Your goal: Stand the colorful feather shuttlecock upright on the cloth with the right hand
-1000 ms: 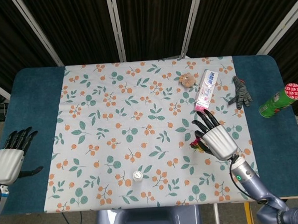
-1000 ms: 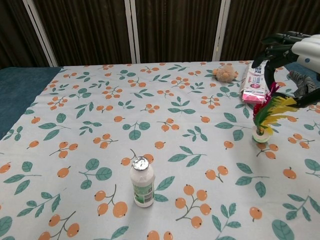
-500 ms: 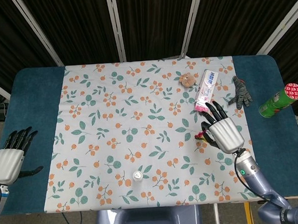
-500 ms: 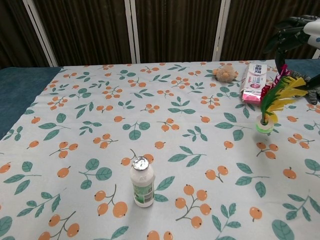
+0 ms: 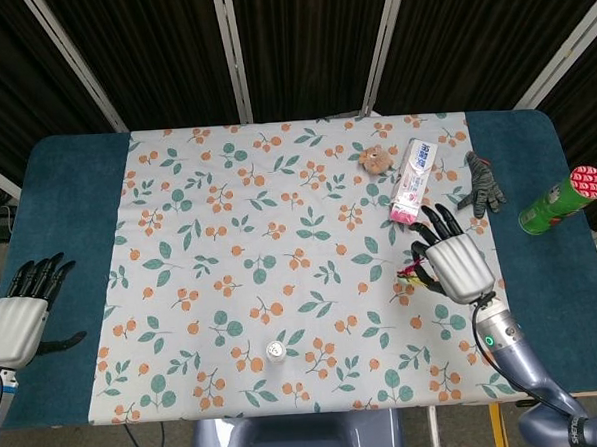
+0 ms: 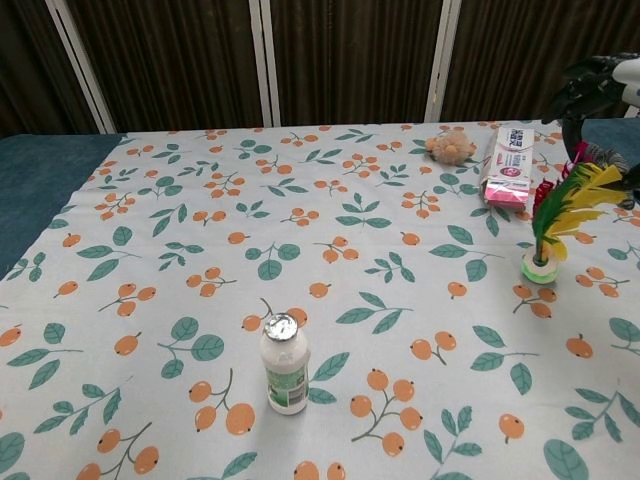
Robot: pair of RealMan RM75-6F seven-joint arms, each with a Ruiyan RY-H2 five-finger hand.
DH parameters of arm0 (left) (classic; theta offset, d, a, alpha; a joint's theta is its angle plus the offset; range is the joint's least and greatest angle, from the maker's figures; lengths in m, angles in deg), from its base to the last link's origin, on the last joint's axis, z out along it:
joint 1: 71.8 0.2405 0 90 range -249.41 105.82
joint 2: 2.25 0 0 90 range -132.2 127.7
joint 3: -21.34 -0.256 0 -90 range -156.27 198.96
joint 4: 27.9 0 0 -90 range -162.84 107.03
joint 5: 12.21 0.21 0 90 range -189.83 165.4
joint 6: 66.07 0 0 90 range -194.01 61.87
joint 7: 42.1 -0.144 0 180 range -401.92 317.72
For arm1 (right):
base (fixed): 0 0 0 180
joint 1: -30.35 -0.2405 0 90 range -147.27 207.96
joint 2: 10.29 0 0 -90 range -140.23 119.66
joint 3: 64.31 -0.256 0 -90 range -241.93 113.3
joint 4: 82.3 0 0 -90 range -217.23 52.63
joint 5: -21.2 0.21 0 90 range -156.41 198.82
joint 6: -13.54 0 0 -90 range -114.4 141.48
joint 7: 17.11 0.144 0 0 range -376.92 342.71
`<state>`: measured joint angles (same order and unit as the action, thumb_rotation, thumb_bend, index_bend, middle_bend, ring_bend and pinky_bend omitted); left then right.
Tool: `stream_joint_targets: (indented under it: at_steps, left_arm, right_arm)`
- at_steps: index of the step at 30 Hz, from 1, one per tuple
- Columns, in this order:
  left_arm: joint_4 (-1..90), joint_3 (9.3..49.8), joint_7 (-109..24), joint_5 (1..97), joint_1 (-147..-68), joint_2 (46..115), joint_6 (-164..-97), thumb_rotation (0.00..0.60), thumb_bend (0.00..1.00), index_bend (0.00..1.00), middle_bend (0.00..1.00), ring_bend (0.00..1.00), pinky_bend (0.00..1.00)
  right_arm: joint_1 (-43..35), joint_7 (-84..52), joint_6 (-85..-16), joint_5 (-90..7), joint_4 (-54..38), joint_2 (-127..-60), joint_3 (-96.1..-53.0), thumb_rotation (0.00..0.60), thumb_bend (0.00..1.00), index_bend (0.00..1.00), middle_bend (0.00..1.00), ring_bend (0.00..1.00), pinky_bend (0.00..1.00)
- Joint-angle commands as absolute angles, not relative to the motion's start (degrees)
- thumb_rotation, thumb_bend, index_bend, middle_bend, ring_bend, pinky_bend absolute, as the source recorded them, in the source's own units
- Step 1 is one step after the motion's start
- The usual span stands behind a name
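The colorful feather shuttlecock (image 6: 556, 226) leans to the right, its green-and-white base low over the floral cloth (image 6: 330, 230) near the right edge. In the head view only its lower part shows beside my right hand (image 5: 454, 261), which hovers over it with its dark fingers spread toward the toothpaste. The feathers run up under that hand (image 6: 598, 80), which holds them by the top; the exact contact is hidden. My left hand (image 5: 21, 316) rests open over the blue table edge at far left.
A pink-and-white toothpaste tube (image 5: 416, 177) and a small plush toy (image 5: 375, 158) lie just beyond the right hand. A grey glove (image 5: 484, 182) and a green can (image 5: 558, 202) sit further right. A small white bottle (image 6: 285, 363) stands at the front middle.
The right hand has carried the shuttlecock to the right and slightly away from me, and its base has come back down close to the cloth. The left hand has not moved.
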<state>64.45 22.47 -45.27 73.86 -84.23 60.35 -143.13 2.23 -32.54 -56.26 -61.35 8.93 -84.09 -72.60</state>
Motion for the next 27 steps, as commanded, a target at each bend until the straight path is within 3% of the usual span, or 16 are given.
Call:
stream_joint_targets:
  at_steps: [1,15,27]
  left_arm:
    - [64.44,22.45,-45.28,73.87,-84.23,60.37,-143.12,0.528,0.12,0.07,0.00,0.00,0.00]
    - [64.44,22.45,-45.28,73.89,-84.22,60.35,-143.14,0.528,0.12,0.07,0.00,0.00,0.00]
    - [64.42,22.45,-45.30,73.90,-84.21,60.37,-143.17,0.526,0.12,0.07,0.00,0.00,0.00]
  right_arm:
    - [2.32,-33.26,-55.87,-59.79,9.41,-83.99,-73.13,0.600,0.40,0.64,0.23,0.00,0.00]
    - [3.03,-37.14,-56.95,-56.68,9.00,-84.44,-73.85,0.600,0.38,0.54,0.21,0.00,0.00]
    - [3.74,-40.10,-57.20,-53.53,9.16,-84.01,-74.19,0.600,0.36,0.33,0.13,0.00,0.00]
